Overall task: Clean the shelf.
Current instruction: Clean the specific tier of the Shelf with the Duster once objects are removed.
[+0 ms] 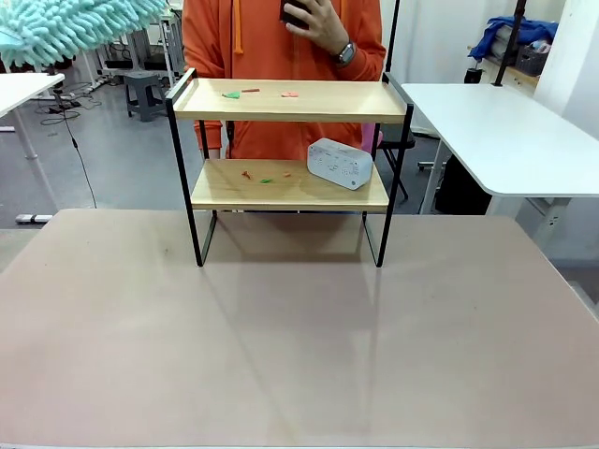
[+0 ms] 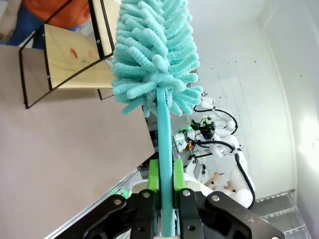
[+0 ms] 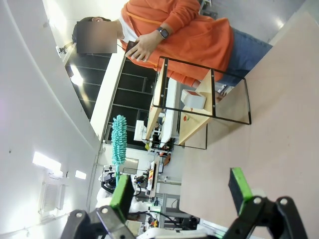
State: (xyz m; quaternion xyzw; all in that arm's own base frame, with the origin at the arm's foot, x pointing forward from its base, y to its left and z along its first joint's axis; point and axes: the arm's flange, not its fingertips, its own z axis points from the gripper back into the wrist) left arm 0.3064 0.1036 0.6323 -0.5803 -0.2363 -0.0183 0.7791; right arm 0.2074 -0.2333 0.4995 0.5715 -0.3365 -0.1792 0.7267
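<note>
The shelf (image 1: 290, 140) stands at the far middle of the table, a two-tier rack with wooden boards and a black frame. Small green and red scraps (image 1: 231, 94) lie on its top board, and more scraps (image 1: 248, 174) on the lower one. High at the upper left hangs a fluffy teal duster (image 1: 65, 28). My left gripper (image 2: 166, 174) is shut on the duster's handle, with the duster head (image 2: 154, 55) pointing up and the shelf (image 2: 75, 55) beyond it. My right gripper (image 3: 180, 189) is open and holds nothing, far from the shelf (image 3: 199, 104).
A white box-shaped device (image 1: 340, 163) sits on the right of the lower board. A person in an orange hoodie (image 1: 281, 37) stands right behind the shelf. The brown table (image 1: 299, 346) spreads wide in front. White tables (image 1: 505, 131) flank the sides.
</note>
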